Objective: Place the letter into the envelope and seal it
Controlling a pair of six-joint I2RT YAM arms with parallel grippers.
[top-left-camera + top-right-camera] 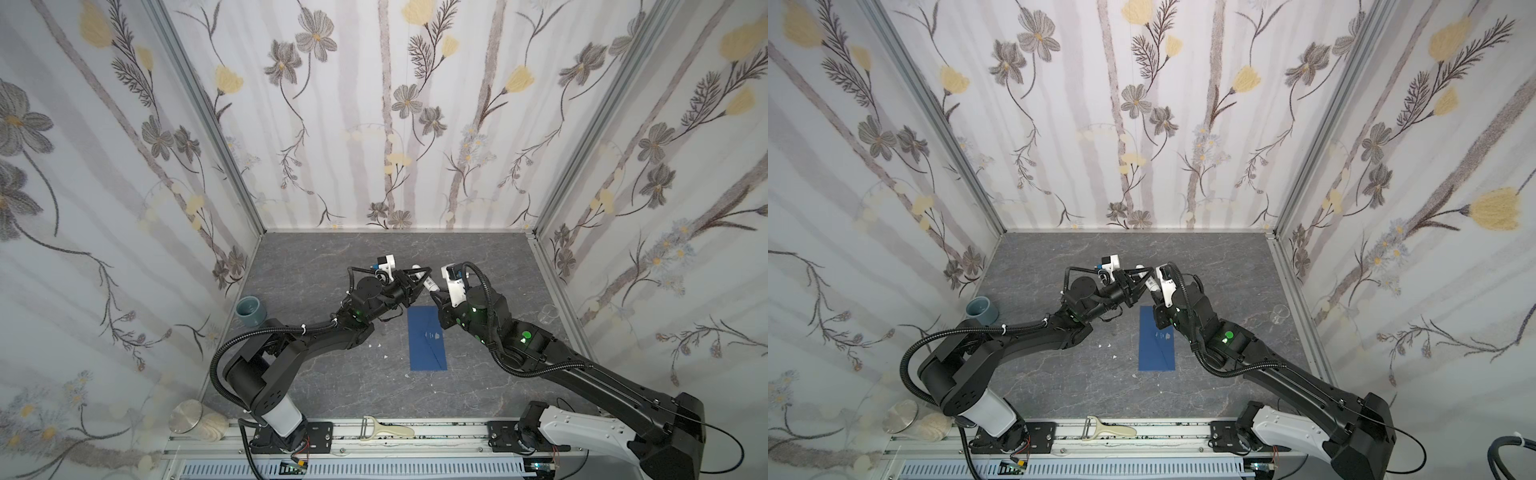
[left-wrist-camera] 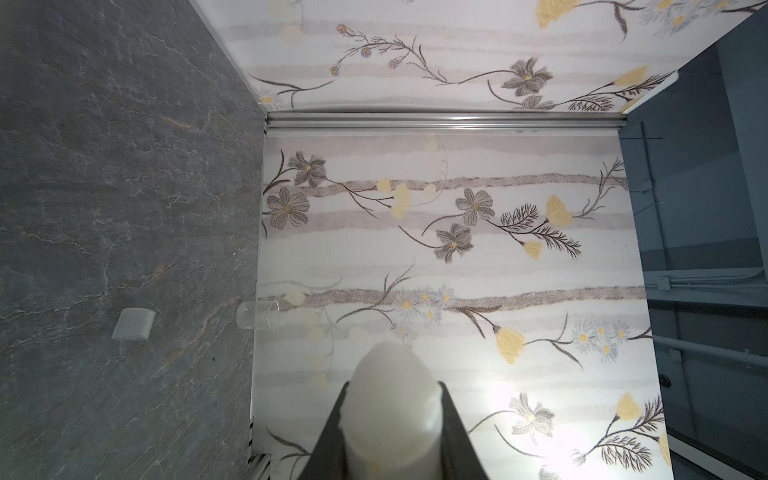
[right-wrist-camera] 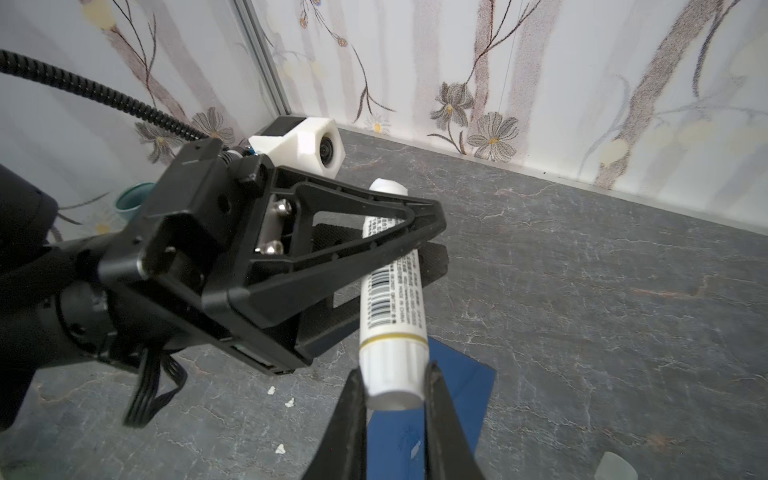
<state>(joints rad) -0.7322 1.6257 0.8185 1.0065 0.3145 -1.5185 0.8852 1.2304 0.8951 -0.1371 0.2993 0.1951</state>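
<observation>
The dark navy envelope [image 1: 426, 340] [image 1: 1156, 340] [image 3: 461, 399] lies flat on the grey table with a pale mark at its centre. The letter is not in view. Just above the envelope's far end both arms hold a white glue stick [image 1: 424, 279] [image 1: 1148, 281] [image 3: 392, 307] in the air. My left gripper [image 1: 419, 277] [image 1: 1142, 277] [image 2: 392, 388] [image 3: 436, 241] is shut on its barrel. My right gripper [image 1: 434, 296] [image 1: 1155, 296] [image 3: 392, 370] is shut on its end below the yellow ring. The stick's rounded white far end [image 2: 390, 365] points at the wall.
A clear beaker [image 1: 548, 313] [image 2: 257, 320] stands by the right wall, with a small white cap-like piece [image 2: 133, 324] on the table near it. A grey-blue cup [image 1: 251, 311] is at the left wall. A lidded jar [image 1: 187, 417] and a peeler [image 1: 386, 430] lie at the front rail. White scraps [image 1: 384, 357] dot the table.
</observation>
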